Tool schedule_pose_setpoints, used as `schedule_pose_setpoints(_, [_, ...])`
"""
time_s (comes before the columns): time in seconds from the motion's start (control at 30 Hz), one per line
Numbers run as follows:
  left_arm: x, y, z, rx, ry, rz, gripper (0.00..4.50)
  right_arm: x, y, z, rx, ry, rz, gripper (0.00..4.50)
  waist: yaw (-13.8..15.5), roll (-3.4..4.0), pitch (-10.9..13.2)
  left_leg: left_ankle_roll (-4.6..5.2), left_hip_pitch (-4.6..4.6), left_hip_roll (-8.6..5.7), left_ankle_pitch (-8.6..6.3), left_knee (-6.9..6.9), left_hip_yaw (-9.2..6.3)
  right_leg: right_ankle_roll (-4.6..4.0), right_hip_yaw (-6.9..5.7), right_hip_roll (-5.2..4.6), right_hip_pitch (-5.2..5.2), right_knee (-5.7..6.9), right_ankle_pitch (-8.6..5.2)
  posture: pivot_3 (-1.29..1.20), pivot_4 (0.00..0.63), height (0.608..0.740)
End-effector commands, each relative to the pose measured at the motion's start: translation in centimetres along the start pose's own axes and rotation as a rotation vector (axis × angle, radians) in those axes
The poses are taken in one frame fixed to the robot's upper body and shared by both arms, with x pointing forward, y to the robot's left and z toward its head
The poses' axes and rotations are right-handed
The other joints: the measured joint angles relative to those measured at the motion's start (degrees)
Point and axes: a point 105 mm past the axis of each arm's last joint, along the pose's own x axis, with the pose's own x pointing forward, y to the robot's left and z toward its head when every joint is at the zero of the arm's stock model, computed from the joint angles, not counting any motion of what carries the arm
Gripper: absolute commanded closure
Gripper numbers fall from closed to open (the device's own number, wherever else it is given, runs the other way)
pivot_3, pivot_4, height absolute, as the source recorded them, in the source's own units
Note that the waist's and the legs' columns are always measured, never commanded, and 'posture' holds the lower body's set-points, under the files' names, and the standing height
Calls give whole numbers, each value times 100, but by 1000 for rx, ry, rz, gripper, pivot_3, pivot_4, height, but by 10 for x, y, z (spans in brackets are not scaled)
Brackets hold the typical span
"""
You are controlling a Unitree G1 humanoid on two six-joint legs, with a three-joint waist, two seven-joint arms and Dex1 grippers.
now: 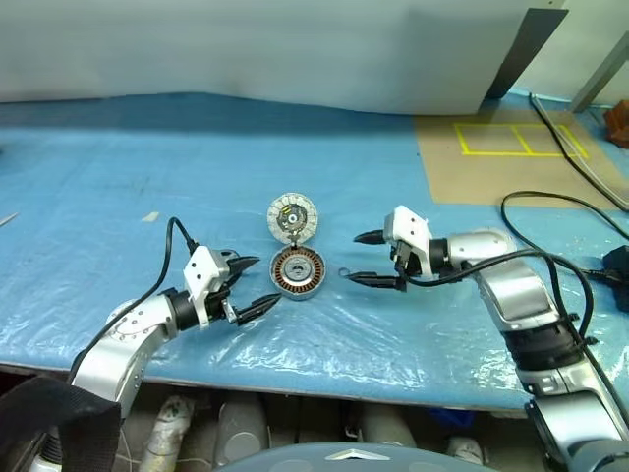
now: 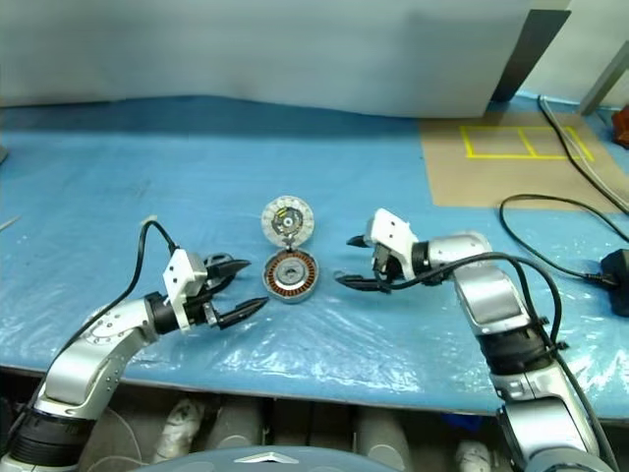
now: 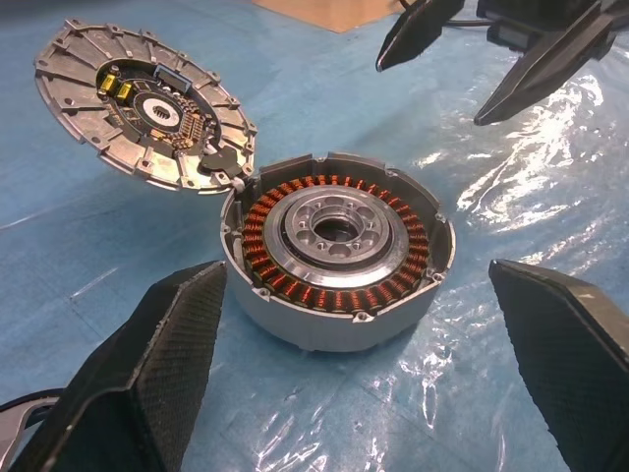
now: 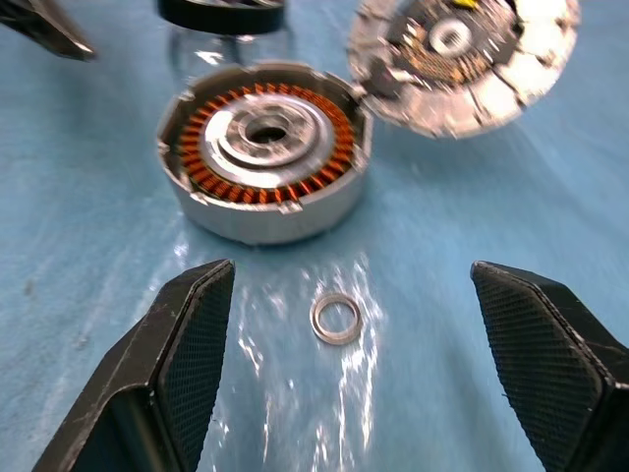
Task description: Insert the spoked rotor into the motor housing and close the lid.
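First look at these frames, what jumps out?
The motor housing with its copper windings sits mid-table on the blue sheet, the lid resting open-faced against its far rim. A small ring lies loose on the sheet just to its right. Both end effectors, left and right, flank the housing with jaws open, holding nothing.

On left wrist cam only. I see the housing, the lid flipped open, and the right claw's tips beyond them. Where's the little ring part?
Observer: The small ring lies flat on the blue table cover, between the motor housing and the right claw.
Operator: Claw on it?
Observer: No. The right claw is open and the ring sits below its fingers, touching neither.
Operator: Anything near the right arm?
Observer: A black cable loops on the table on the arm's outer side, apart from the parts.
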Motion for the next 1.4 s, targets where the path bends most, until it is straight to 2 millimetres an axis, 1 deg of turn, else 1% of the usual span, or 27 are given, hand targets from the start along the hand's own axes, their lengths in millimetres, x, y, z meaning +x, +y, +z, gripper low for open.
schedule_pose_setpoints(0.03, [3,0,10,29,-18,-32,0,2,3,2,4,-32,-61,441,1,1,0,0,0,-1,0,0,0,0,1,0,0,1,0,0,150,740])
schedule_pose_setpoints(0.2, [7,3,11,39,-16,-55,0,15,2,-13,28,-8,-103,441,3,1,0,-1,2,-11,1,-1,0,2,8,-3,1,0,0,0,150,740])
schedule_pose_setpoints(0.27, [9,3,12,38,-18,-60,0,21,2,-16,29,-6,-114,441,5,1,1,-14,0,-11,8,-2,0,3,8,-3,0,-2,0,0,150,740])
schedule_pose_setpoints(0.5, [7,2,12,42,-11,-69,0,35,7,-36,32,30,-127,441,5,1,1,-23,-3,-13,13,-6,0,4,7,-4,-1,-8,-1,0,150,740])
schedule_pose_setpoints(0.63, [6,3,11,42,-7,-67,0,38,8,-38,40,24,-130,441,3,1,0,-23,3,-13,13,-6,0,4,7,-4,4,-6,-1,0,150,740])
schedule_pose_setpoints(0.77, [6,3,11,42,-6,-66,0,36,8,-42,43,35,-133,1313,5,1,0,-22,7,-13,13,-6,0,5,7,-4,9,-6,-1,0,150,740])
schedule_pose_setpoints(1.0, [9,1,10,39,-11,-67,0,32,8,-47,48,50,-139,3763,9,1,0,-22,7,-14,13,-6,-1,5,7,-4,10,-7,-1,0,150,740])
schedule_pose_setpoints(1.03, [9,1,10,39,-11,-68,0,32,8,-47,48,50,-138,3931,9,1,0,-22,7,-14,13,-6,-1,5,7,-4,11,-7,-1,0,150,740])
schedule_pose_setpoints(1.17, [10,2,13,41,-13,-68,0,30,7,-46,54,48,-135,3930,9,1,0,-22,9,-15,13,-6,-1,5,7,-5,13,-8,-2,0,150,740])
schedule_pose_setpoints(1.27, [10,3,13,42,-12,-68,0,29,7,-40,62,29,-123,3930,11,1,0,-22,9,-15,12,-6,-1,6,7,-5,14,-9,-2,0,150,740])
schedule_pose_setpoints(1.33, [10,2,13,41,-12,-70,0,28,6,-28,51,-2,-117,3930,13,1,0,-22,8,-15,12,-7,-1,6,7,-5,14,-12,-2,0,150,740])
schedule_pose_setpoints(1.4, [9,1,14,41,-14,-72,0,26,7,-9,32,-49,-93,3930,13,1,1,-22,7,-15,13,-10,-1,6,7,-5,14,-15,-2,0,150,740])
